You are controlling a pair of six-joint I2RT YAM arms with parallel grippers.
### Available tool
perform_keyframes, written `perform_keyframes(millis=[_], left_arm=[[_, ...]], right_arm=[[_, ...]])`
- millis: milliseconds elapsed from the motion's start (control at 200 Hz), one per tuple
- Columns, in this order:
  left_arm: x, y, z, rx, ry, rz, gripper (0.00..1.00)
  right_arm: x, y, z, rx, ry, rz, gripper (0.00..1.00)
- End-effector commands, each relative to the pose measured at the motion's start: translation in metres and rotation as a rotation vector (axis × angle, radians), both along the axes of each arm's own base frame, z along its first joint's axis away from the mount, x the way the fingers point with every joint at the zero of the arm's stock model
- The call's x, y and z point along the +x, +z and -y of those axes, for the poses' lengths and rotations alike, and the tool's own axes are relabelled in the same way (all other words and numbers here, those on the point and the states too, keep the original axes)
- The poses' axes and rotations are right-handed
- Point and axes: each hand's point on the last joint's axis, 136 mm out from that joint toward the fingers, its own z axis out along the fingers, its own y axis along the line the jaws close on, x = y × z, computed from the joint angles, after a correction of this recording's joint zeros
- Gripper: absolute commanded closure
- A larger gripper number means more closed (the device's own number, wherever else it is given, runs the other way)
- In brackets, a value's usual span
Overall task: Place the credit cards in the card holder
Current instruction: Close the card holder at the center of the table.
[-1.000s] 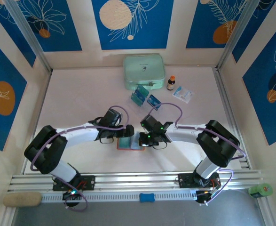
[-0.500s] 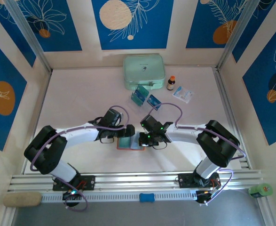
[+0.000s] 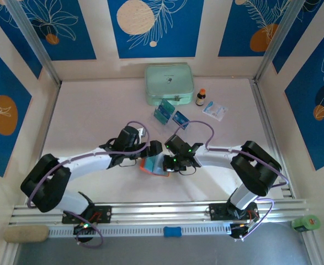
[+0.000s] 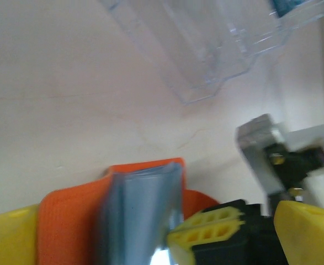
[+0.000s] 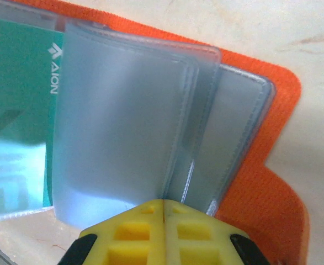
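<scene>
Found the card holder point(image 3: 153, 165) near mid-table, at 6 o'clock from the clear rack point(image 3: 170, 117), lying open with greyish sleeves fanned upward and one teal card point(image 5: 15, 110) tucked into a pocket at 9 o'clock in the right wrist view. Found more credit cards point(image 3: 163, 112) standing in that rack, well apart from the holder. Reading the right gripper point(image 5: 163, 212) as pressed together at the sleeves' lower edge, probably nipping one leaf, though hard to confirm. Reading the left gripper point(image 3: 154, 152) as spread, with the orange cover and the other arm's fingertip between its fingers; unclear whether bearing on the cover. Judging by looks: light, floppy, slick plastic sleeves, prone to springing shut and sliding about; thin, stiff, smooth cards, awkward to lift when flat. Best to pin the fabric cover near its spine, hold one sleeve open by its free edge, and take each card by a short edge, upright from the rack.
</scene>
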Motion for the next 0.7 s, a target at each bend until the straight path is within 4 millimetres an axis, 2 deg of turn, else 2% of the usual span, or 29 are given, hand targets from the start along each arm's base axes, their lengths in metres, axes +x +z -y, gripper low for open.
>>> perform_keyframes(millis=[0, 140, 275, 410, 495, 555, 695], left_arm=[[-0.004, 0.024, 0.016, -0.136, -0.018, 0.02, 0.0], [-0.003, 0.027, 0.017, -0.17, -0.008, 0.022, 0.0], [-0.004, 0.027, 0.017, -0.172, -0.006, 0.02, 0.0], [-0.004, 0.026, 0.016, -0.17, -0.003, 0.017, 0.0], [-0.004, 0.027, 0.016, -0.172, -0.002, 0.018, 0.0], [-0.004, 0.027, 0.016, -0.172, -0.003, 0.02, 0.0], [-0.004, 0.028, 0.016, -0.172, -0.002, 0.018, 0.0]], right_arm=[[-0.024, -0.028, 0.031, -0.156, 0.003, -0.081, 1.0], [-0.017, -0.006, 0.027, -0.128, 0.012, -0.048, 1.0], [-0.009, 0.025, 0.025, -0.066, -0.003, -0.002, 1.0], [-0.003, 0.046, 0.035, -0.031, -0.046, 0.032, 0.99], [-0.002, 0.05, 0.048, -0.039, -0.077, 0.041, 0.97], [-0.001, 0.049, 0.055, -0.043, -0.097, 0.04, 0.92], [-0.001, 0.045, 0.063, -0.043, -0.115, 0.024, 0.69]])
